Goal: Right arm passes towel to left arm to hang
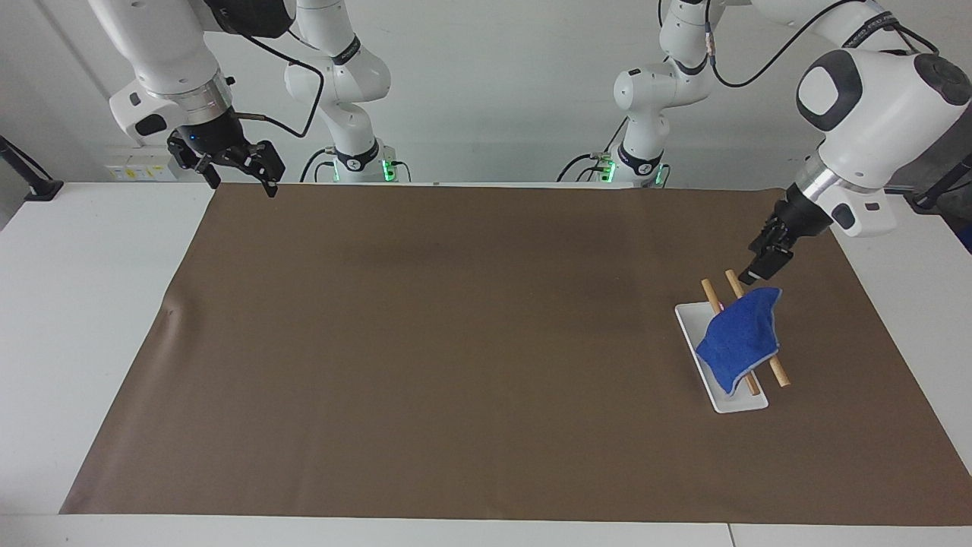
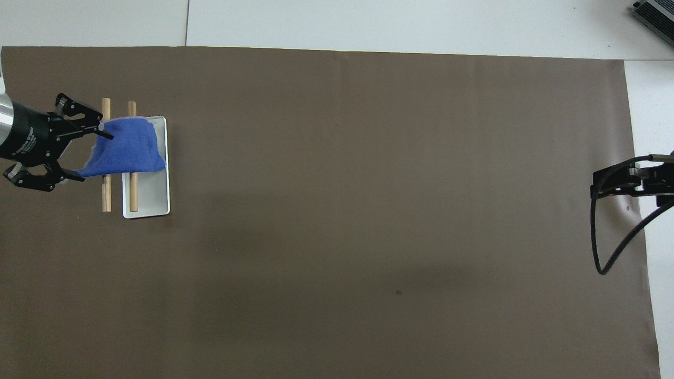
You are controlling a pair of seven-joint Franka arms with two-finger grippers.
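Your towel (image 1: 740, 339) lies draped over the two wooden rods (image 1: 777, 371) of a white-based rack (image 1: 720, 387) at the left arm's end of the brown mat (image 1: 456, 342). Your left gripper (image 2: 79, 152) hangs over the towel's edge, fingers spread wide, gripping nothing. Your right gripper (image 1: 241, 173) waits in the air over the middle of the mat's side edge at its own end, fingers spread and empty.
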